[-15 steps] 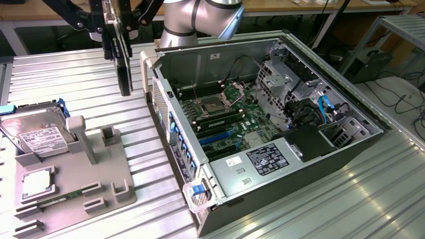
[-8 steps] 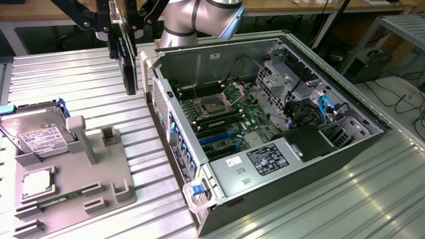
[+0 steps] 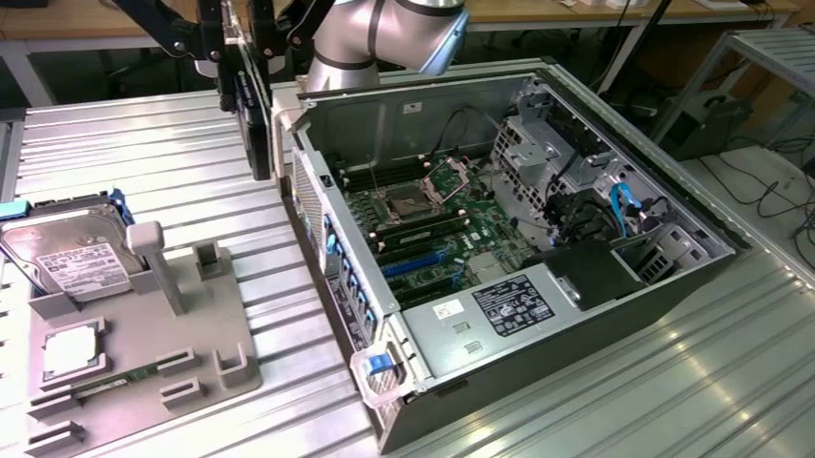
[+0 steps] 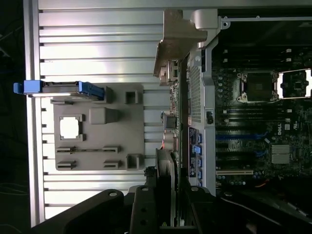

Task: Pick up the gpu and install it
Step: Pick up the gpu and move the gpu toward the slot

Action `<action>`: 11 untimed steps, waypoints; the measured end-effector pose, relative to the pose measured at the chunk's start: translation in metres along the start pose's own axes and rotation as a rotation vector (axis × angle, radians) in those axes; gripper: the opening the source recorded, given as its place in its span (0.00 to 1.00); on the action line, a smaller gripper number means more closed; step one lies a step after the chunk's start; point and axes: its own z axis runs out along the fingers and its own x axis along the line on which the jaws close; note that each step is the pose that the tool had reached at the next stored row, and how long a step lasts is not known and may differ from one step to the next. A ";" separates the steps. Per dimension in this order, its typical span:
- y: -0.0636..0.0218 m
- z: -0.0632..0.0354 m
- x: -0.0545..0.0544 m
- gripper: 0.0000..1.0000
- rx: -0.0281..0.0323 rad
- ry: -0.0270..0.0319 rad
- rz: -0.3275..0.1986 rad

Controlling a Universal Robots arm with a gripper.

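The gpu is a thin dark card hanging on edge from my gripper, which is shut on it. It hangs above the slatted table, just outside the open computer case, on the exterior view's left of the case wall. The wrist view looks along the gpu edge-on, with its silver end bracket at the far end and my gripper clamped on the near end. The motherboard lies exposed inside the case, with its blue card slots free.
A grey parts holder sits at the exterior view's left with a silver hard drive, a square chip and a green memory stick. Cables and a drive cage crowd the case's right side.
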 end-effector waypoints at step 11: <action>0.0001 0.0000 -0.009 0.27 0.0000 0.0000 0.000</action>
